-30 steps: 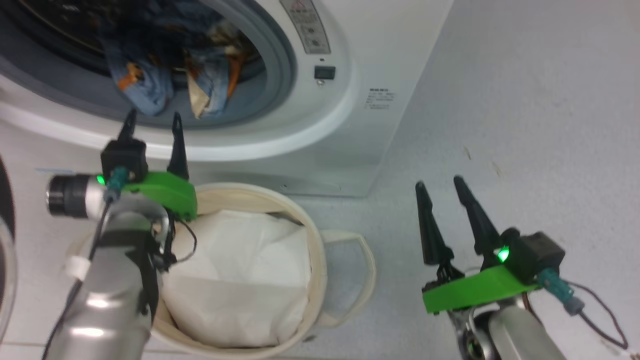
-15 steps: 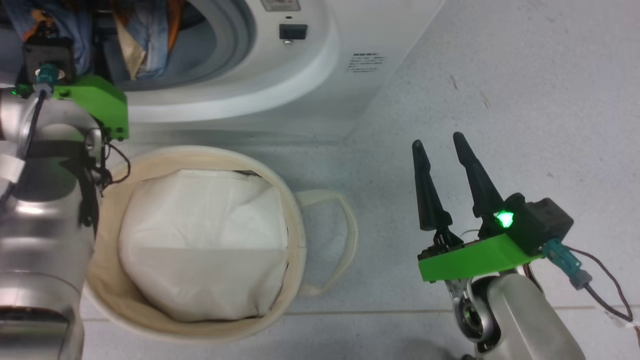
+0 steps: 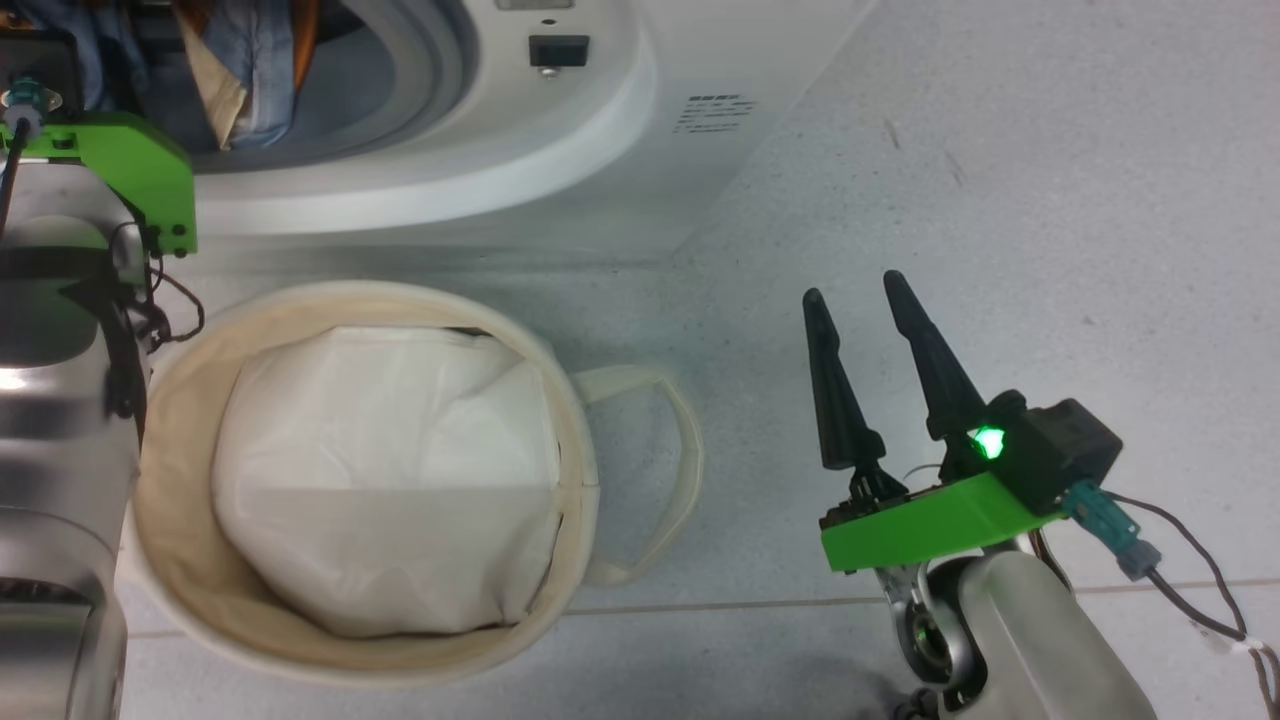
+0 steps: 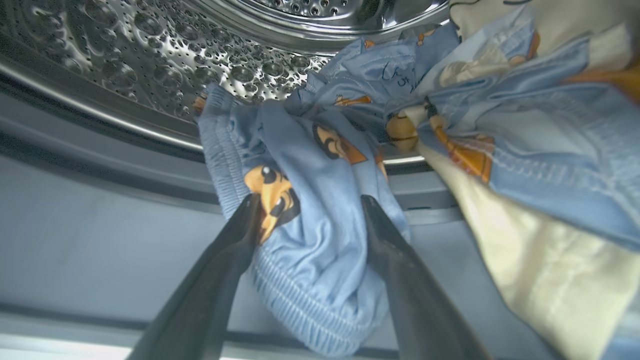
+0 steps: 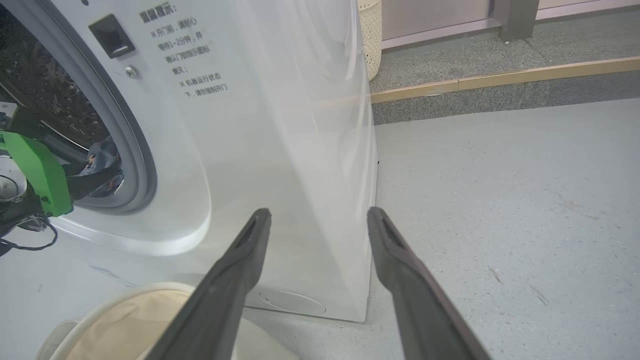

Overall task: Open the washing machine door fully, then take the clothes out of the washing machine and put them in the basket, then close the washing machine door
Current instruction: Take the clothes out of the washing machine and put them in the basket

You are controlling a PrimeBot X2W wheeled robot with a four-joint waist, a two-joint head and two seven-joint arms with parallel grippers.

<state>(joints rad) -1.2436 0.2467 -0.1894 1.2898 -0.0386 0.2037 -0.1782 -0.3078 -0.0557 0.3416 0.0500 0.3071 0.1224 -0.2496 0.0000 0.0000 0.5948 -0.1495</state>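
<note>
The white washing machine (image 3: 560,130) stands with its mouth open; its door is out of view. Light blue bear-print clothes (image 4: 310,260) spill from the steel drum over the grey gasket. My left gripper (image 4: 310,200) is open, one finger on each side of a hanging blue fold, without pinching it. The cream basket (image 3: 175,420) sits on the floor below the mouth and holds white stuffing (image 3: 390,470). My right gripper (image 3: 851,287) stands open over the bare floor, right of the basket, and points at the machine's corner (image 5: 319,212).
The basket's loop handle (image 3: 660,470) lies toward my right gripper. Grey floor spreads to the right of the machine. A raised kerb (image 5: 500,80) and a pale wicker bin (image 5: 370,35) stand behind the machine.
The head camera has swung, shifting the whole picture. My left gripper has pushed down into the machine's mouth to the clothes. The right gripper has moved down a little, still open.
</note>
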